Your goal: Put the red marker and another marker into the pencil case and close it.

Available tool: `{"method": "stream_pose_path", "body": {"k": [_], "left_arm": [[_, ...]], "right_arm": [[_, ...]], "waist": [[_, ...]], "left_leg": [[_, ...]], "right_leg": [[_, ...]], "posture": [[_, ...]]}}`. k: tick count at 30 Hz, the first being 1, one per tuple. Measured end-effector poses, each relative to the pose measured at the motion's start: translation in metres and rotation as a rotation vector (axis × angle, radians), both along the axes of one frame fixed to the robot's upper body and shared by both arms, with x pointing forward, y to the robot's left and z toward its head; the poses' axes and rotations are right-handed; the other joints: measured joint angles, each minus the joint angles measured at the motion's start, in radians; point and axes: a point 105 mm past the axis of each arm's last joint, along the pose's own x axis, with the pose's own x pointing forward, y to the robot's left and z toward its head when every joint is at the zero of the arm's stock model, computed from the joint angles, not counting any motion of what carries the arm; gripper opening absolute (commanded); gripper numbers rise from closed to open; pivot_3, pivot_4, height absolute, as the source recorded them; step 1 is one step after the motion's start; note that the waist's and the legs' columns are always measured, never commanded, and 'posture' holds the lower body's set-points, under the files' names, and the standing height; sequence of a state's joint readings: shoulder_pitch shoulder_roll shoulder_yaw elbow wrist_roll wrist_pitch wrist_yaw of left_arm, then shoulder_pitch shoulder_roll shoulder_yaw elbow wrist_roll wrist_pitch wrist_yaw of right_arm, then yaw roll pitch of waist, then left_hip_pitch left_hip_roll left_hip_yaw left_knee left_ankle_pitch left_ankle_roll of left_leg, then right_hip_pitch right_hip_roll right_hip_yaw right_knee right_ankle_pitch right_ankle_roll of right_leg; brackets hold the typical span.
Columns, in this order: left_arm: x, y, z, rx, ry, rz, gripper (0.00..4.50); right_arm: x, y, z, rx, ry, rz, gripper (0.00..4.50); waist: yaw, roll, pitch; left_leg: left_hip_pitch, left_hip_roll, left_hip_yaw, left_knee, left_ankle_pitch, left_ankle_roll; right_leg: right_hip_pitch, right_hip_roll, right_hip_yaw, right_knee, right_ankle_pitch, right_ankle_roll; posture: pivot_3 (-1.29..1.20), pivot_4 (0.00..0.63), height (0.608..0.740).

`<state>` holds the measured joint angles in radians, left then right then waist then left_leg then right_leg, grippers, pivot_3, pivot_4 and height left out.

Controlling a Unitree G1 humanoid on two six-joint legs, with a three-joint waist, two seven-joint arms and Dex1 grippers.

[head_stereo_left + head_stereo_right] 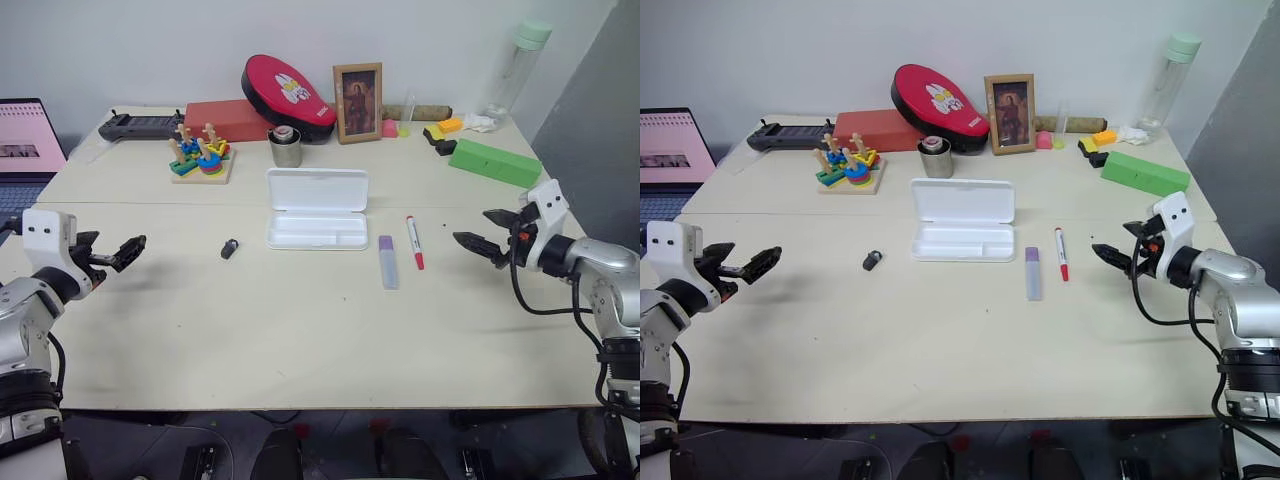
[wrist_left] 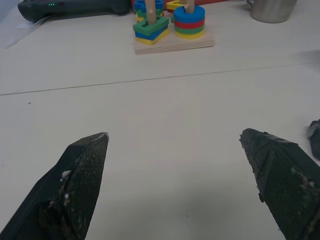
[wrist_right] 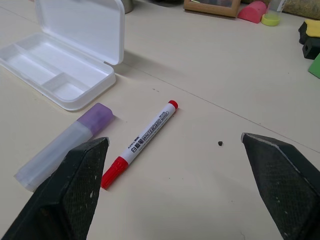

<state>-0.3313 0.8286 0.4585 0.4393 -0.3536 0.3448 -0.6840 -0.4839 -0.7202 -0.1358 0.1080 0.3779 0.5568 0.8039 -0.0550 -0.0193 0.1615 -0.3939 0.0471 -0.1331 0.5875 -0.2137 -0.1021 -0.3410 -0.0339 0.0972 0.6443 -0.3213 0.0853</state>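
You have the pencil case (image 1: 317,208) lying open mid-table (image 1: 300,340), the lavender marker (image 1: 387,261) and red marker (image 1: 414,241) just toward its right edge — bare tabletop all around. Both the left gripper (image 1: 128,250) and right gripper (image 1: 478,238) hang spread wide, empty.

A pale wooden table (image 1: 300,330) is set against a plain white wall (image 1: 150,50). A grey panel (image 1: 600,100) is seen at the table's right end.
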Motion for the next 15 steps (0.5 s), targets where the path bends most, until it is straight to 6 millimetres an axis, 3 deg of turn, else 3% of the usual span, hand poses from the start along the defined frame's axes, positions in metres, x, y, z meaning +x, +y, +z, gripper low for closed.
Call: {"method": "stream_pose_path", "body": {"k": [15], "left_arm": [[0.0001, 0.0018, 0.0003, 0.008, -0.003, 0.016, 4.50]], "right_arm": [[0.0010, -0.0024, -0.0036, 0.007, 0.013, -0.011, 4.48]], "waist": [[0.000, 0.000, 0.000]], "left_leg": [[0.000, 0.000, 0.000, 0.000, 0.000, 0.000]], "right_leg": [[0.000, 0.000, 0.000, 0.000, 0.000, 0.000]], "posture": [[0.00, 0.150, 0.740]]}}
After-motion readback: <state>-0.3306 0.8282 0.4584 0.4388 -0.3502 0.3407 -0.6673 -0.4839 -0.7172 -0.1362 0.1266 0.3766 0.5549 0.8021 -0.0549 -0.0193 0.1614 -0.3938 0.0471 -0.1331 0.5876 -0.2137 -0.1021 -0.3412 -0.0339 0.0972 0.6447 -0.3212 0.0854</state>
